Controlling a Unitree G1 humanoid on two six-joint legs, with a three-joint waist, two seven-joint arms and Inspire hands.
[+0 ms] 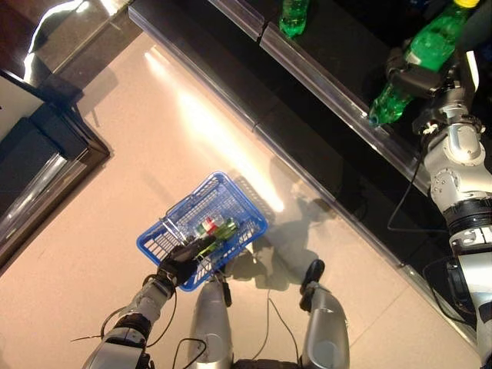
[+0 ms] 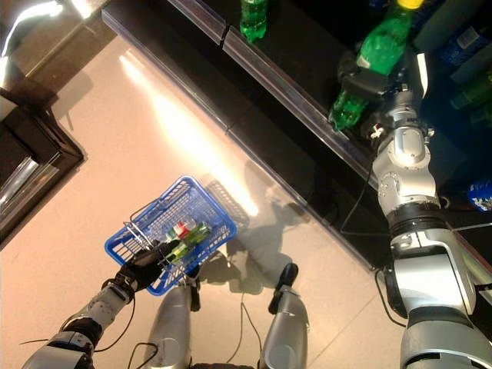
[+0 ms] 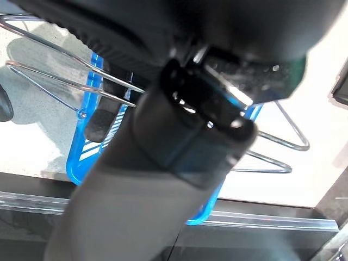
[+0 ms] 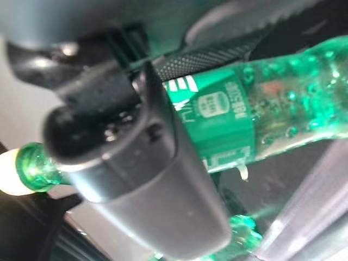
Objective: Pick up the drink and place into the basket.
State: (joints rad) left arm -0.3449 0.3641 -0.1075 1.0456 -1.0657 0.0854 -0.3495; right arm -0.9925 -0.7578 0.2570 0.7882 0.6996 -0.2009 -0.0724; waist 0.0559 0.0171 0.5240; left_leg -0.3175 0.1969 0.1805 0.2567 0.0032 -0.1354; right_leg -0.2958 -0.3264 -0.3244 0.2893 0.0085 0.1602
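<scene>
A green drink bottle (image 1: 430,42) with a yellow cap is held tilted over the dark shelf at the upper right. My right hand (image 1: 419,77) is shut on it, and in the right wrist view the thumb (image 4: 147,179) lies across the labelled bottle (image 4: 272,119). The blue wire basket (image 1: 192,201) hangs low over the pale floor at the lower left. My left hand (image 1: 181,265) is curled round its wire handle (image 3: 60,81) at the near rim. Inside the basket lie drinks (image 1: 215,228), green with a red label.
A dark shelf with a silver front rail (image 1: 323,84) runs diagonally across the top right. Another green bottle (image 1: 294,17) stands on it, with more bottles (image 2: 469,92) farther right. A dark cabinet (image 1: 38,146) stands at the left.
</scene>
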